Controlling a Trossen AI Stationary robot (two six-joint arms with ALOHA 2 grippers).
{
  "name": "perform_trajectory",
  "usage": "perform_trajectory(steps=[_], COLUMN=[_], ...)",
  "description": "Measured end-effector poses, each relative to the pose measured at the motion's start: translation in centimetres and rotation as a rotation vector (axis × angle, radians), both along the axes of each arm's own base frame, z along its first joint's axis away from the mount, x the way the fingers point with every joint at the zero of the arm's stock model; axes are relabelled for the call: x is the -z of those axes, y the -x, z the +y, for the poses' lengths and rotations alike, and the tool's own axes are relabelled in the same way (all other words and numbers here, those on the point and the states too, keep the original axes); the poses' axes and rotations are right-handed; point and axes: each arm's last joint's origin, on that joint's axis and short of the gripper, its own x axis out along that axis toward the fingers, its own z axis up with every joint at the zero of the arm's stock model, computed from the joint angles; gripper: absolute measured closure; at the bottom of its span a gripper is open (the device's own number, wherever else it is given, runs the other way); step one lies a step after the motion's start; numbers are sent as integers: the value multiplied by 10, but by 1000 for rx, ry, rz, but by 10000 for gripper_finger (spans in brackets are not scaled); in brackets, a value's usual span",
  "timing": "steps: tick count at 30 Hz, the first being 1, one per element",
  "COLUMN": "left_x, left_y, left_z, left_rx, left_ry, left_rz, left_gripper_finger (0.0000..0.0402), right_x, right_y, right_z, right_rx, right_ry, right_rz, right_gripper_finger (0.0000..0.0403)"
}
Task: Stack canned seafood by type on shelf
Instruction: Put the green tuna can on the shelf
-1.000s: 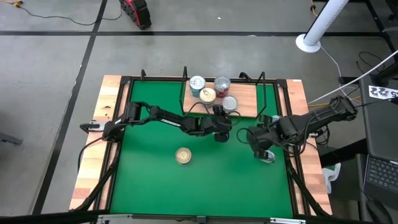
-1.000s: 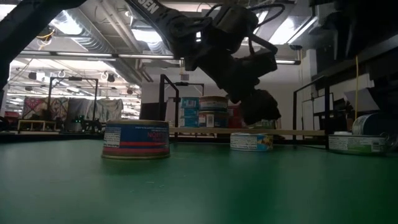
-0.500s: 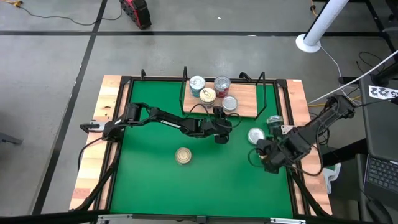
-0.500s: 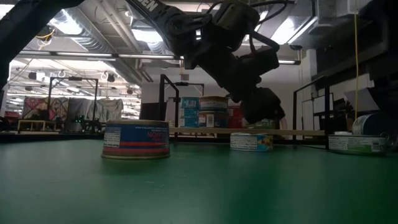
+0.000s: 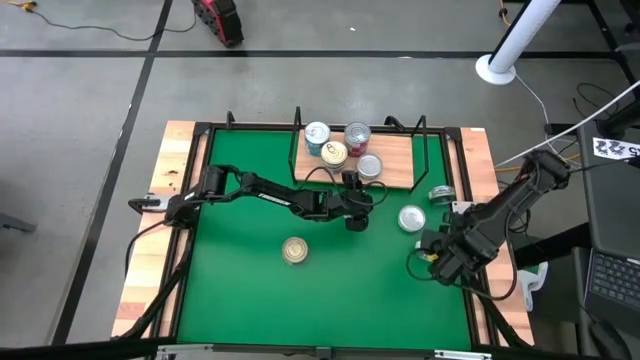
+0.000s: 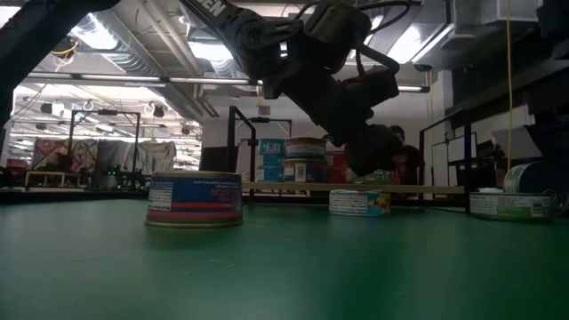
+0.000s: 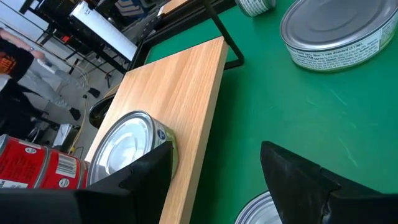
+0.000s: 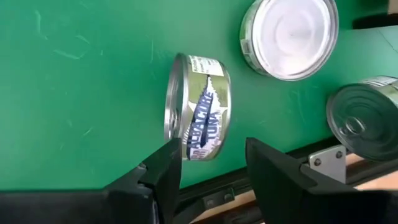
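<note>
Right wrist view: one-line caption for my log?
Open right pincer faces a tin on its edge on the green mat.

Both arms are dark, near-black, built from jointed segments – left arm has white lettering along its link, with thin black cables looping off the wrist. Right arm is the same build. Wrist-view fingers are matte black, wedge-shaped.

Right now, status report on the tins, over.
Left tool open at light-wood shelf front. Right tool open, blue-lettered round tin on edge before it. No obstruction seen.
</note>
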Motion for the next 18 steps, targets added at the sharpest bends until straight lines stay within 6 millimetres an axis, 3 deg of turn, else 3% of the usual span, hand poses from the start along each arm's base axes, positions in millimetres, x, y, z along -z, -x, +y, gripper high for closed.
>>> perform_trajectory(steps=[18], left_x=[0], left_y=[0], left_z=[-1], left_rx=[3], left_ry=[1], left_rz=[0], left_gripper_finger=[163], right_x=[20], right_y=[20], right_z=[-20], right_rx=[82], right_ry=[-95], right_rz=[-100], right_gripper_finger=[226])
